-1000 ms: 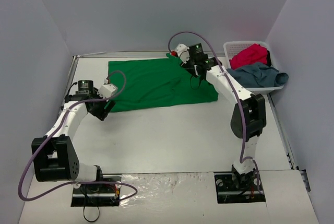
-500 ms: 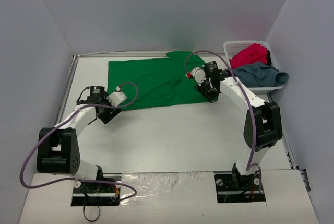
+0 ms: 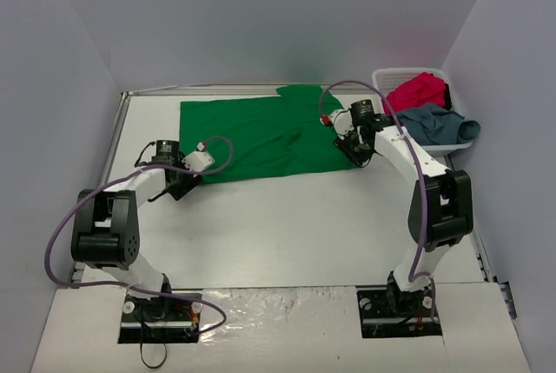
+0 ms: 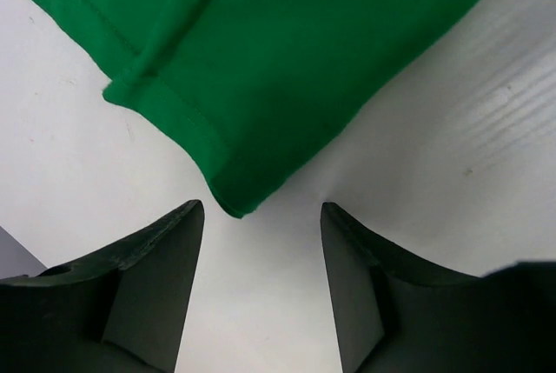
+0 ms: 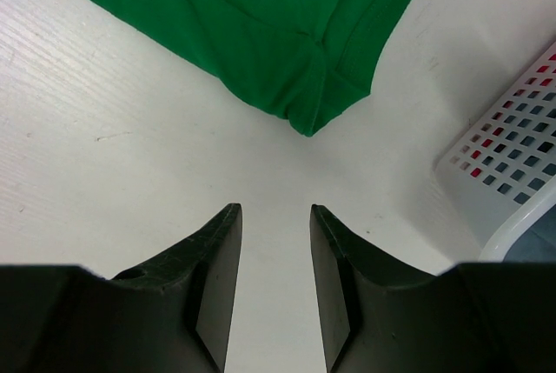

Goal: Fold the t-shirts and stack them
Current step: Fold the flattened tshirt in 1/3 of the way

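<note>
So the green t-shirt point(image 3: 252, 134) is lying spread flat toward the far side of the surface point(image 3: 287, 225), and the robot looks to be lining up on its two near corners for the first fold. The left gripper point(image 4: 261, 216) sits right at the near-left corner, jaws apart, with the hem tip poking just between the fingertips and nothing pinched. The right gripper point(image 5: 275, 212) is just short of the near-right corner, jaws apart too but narrower, with the cloth a little ahead of them. To do this well, each one probably needs to slide further in so it bites past the hem stitching and not just the tip. They should also get low enough to catch every layer, then close together so the edge lifts evenly. The red t-shirt point(image 3: 417, 90) and grey-blue t-shirt point(image 3: 434, 121) wait in the white basket point(image 3: 423, 140) at far right. Versus a second ago, the right arm was reaching over the shirt's far edge by the collar and has swung back to the near-right corner. The left has mostly come down over its corner.
</note>
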You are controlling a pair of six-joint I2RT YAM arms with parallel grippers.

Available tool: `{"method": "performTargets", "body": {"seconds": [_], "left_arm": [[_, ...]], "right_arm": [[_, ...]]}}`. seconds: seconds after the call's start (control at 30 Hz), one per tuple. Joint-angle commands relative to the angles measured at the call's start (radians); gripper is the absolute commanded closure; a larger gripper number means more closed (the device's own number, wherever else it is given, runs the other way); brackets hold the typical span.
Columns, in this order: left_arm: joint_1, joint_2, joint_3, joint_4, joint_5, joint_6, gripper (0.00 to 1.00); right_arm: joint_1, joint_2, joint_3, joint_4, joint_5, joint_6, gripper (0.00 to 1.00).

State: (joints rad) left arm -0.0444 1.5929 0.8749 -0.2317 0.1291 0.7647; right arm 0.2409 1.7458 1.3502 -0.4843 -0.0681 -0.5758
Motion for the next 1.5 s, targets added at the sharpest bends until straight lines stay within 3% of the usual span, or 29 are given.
{"method": "performTargets", "body": {"seconds": [0.0, 0.2, 0.27, 0.3, 0.6, 0.8, 1.13, 1.47], "left_arm": [[0.006, 0.032, 0.039, 0.015, 0.000, 0.012, 0.46], [0.006, 0.090, 0.072, 0.014, -0.009, 0.005, 0.62], [0.006, 0.105, 0.082, 0.006, -0.009, 0.005, 0.95], [0.008, 0.108, 0.087, 0.002, -0.009, 0.005, 0.97], [0.009, 0.079, 0.099, -0.050, 0.001, 0.016, 0.98], [0.009, 0.065, 0.108, -0.081, -0.003, 0.012, 0.98], [0.009, 0.075, 0.101, -0.077, -0.016, 0.008, 0.98], [0.011, 0.059, 0.096, -0.090, -0.014, 0.001, 0.98]], "right_arm": [[-0.006, 0.012, 0.033, -0.042, -0.013, 0.010, 0.67], [-0.008, 0.032, 0.035, -0.043, -0.013, 0.008, 0.67], [-0.008, 0.032, 0.030, -0.050, -0.016, 0.007, 0.67], [-0.009, 0.028, 0.027, -0.050, -0.016, 0.004, 0.67], [-0.057, -0.012, 0.006, -0.115, -0.090, 0.022, 0.61], [-0.086, 0.099, 0.006, -0.126, -0.108, 0.014, 0.61], [-0.103, 0.326, 0.220, -0.174, -0.173, -0.006, 0.55], [-0.109, 0.336, 0.274, -0.181, -0.124, -0.016, 0.53]]}}
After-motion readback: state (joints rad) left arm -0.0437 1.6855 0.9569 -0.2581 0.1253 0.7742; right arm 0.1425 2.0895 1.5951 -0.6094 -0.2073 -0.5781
